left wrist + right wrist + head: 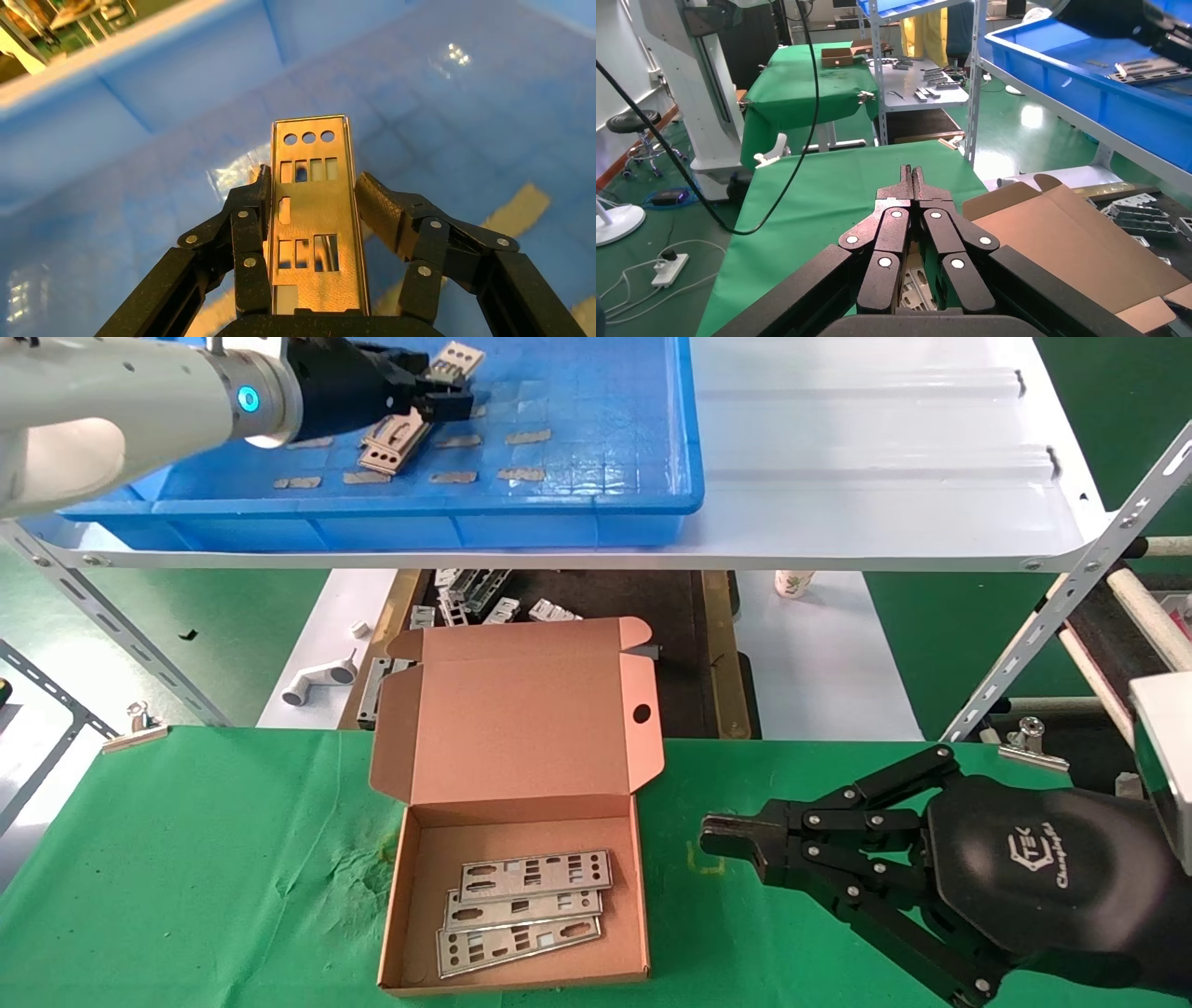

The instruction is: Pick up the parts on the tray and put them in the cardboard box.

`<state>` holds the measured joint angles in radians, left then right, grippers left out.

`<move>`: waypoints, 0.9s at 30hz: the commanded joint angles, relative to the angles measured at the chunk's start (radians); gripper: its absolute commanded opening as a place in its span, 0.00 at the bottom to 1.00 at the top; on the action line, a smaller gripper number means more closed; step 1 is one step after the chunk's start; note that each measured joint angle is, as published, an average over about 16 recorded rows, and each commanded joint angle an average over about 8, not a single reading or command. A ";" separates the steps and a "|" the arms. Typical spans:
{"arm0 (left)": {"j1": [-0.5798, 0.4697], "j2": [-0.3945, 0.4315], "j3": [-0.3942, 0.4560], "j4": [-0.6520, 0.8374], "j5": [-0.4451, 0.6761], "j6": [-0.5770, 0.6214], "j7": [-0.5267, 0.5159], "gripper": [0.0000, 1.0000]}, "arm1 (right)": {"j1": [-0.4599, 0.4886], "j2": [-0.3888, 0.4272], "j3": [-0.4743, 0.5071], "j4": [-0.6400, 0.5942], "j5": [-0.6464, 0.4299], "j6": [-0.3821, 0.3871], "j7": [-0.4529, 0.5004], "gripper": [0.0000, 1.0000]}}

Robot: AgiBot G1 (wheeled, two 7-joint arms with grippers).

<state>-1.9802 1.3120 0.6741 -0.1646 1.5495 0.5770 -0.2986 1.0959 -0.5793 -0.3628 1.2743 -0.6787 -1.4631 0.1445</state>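
on the white shelf, the tray still holds parts. below on the green cloth, the cardboard box holds three. left gripper straddles a plate, jaws parted: grasp step; closing comes next. right gripper rests pinched together beside the box.

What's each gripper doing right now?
Left gripper: open around a plate in the tray, not yet clamped.
Right gripper: shut, empty, over the green table.
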 commanded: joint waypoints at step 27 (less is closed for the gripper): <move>0.089 -0.378 -0.076 -0.720 -0.203 0.484 -0.033 0.00 | 0.000 0.000 0.000 0.000 0.000 0.000 0.000 0.00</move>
<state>-1.8906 0.9389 0.6000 -0.8764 1.3406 1.0665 -0.3260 1.0960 -0.5792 -0.3631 1.2743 -0.6785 -1.4629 0.1443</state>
